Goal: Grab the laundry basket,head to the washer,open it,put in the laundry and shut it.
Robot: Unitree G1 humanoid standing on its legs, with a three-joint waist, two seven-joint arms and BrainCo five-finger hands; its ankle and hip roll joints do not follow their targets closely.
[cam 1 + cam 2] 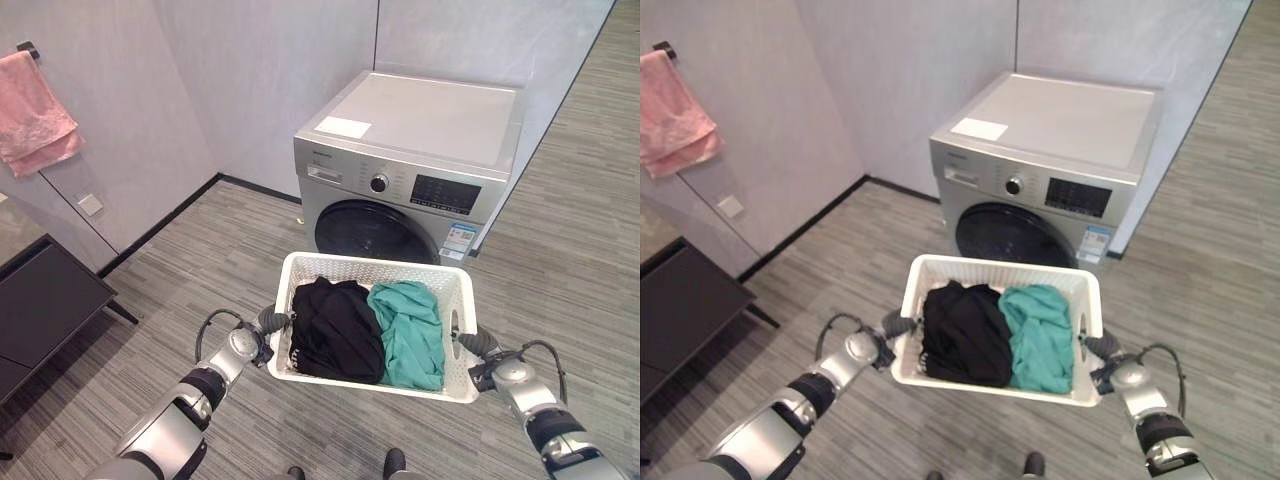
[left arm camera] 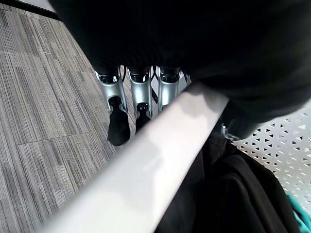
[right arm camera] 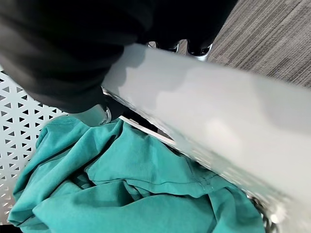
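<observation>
Left eye view: white perforated laundry basket (image 1: pixel 372 372) carried off the floor between both arms, level, directly in front of the washer (image 1: pixel 410 165). Held at its left rim by the left hand (image 1: pixel 268 325), with fingers (image 2: pixel 116 104) curled under the rim in the left wrist view. Gripped at the opposite side by the right hand (image 1: pixel 478 345), reaching into the handle slot; in the right wrist view just two finger bases seen beyond the rim, so not clear how those fingers closed. Inside the basket, two bundles side by side and touching: black clothes (image 1: pixel 333 328) on the left half, a teal garment (image 1: pixel 410 330) on the right half, both crumpled and heaped below the rim. Beyond the basket, the silver front-loading washer stood against the wall, dark round door (image 1: pixel 377 235) closed, a white sheet (image 1: pixel 343 127) lying flat on its lid. Farther left, a dark low table (image 1: pixel 45 300) by the wall and a pink towel (image 1: pixel 32 113) hanging from a hook.
</observation>
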